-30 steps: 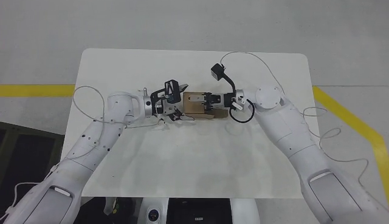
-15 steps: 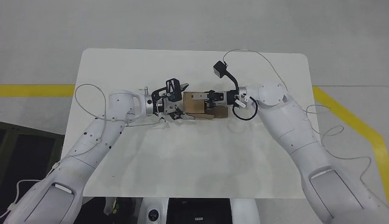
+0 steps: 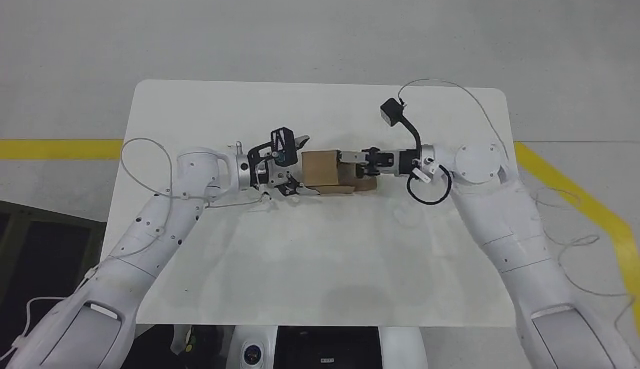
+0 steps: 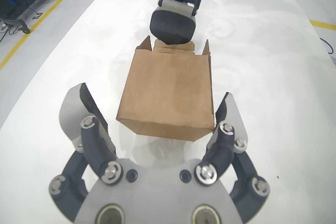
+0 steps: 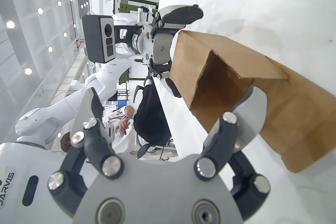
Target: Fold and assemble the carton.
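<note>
A brown carton lies on its side at the middle of the white table. My left gripper is open, its two fingers straddling the carton's closed end; one fingertip touches a corner. The carton's other end is open, with loose flaps spread out. My right gripper is open at that mouth, one finger resting against the lower flap. From above, the left gripper and right gripper face each other across the carton.
Thin cables loop over the table beside both arms. Bare tabletop surrounds the carton on all sides. A yellow floor line runs past the table's left and right edges.
My right arm has drawn back to the right, so its gripper now sits at the carton's open end instead of over it. The left arm and carton have barely moved.
</note>
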Tool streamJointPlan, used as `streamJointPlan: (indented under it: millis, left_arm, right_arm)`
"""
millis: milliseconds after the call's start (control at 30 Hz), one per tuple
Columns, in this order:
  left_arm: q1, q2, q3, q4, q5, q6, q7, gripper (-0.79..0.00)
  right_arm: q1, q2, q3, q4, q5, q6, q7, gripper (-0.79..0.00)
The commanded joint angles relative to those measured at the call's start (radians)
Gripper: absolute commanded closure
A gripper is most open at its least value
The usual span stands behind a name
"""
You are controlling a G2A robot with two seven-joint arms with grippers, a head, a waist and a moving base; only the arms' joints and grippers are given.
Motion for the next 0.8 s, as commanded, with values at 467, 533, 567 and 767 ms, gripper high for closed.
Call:
streamJointPlan:
  millis: [467,533,567,767]
  left_arm:
    - [0.007,-0.004,-0.008,0.001,-0.038,-0.015,-0.032,-0.785]
    - [0.007,-0.004,-0.009,0.002,-0.045,-0.016,-0.037,-0.785]
    - [0.007,-0.005,-0.009,0.003,-0.047,-0.016,-0.04,-0.785]
    - [0.007,-0.007,-0.008,0.0,-0.056,-0.02,-0.049,-0.785]
  right_arm:
    - [-0.21,0.067,0.111,-0.286,-0.145,0.222,0.035,0.0]
    - [-0.214,0.069,0.107,-0.285,-0.158,0.234,0.029,0.0]
    - [-0.215,0.07,0.104,-0.281,-0.164,0.24,0.027,0.0]
    - [-0.202,0.072,0.076,-0.253,-0.205,0.275,0.007,0.0]
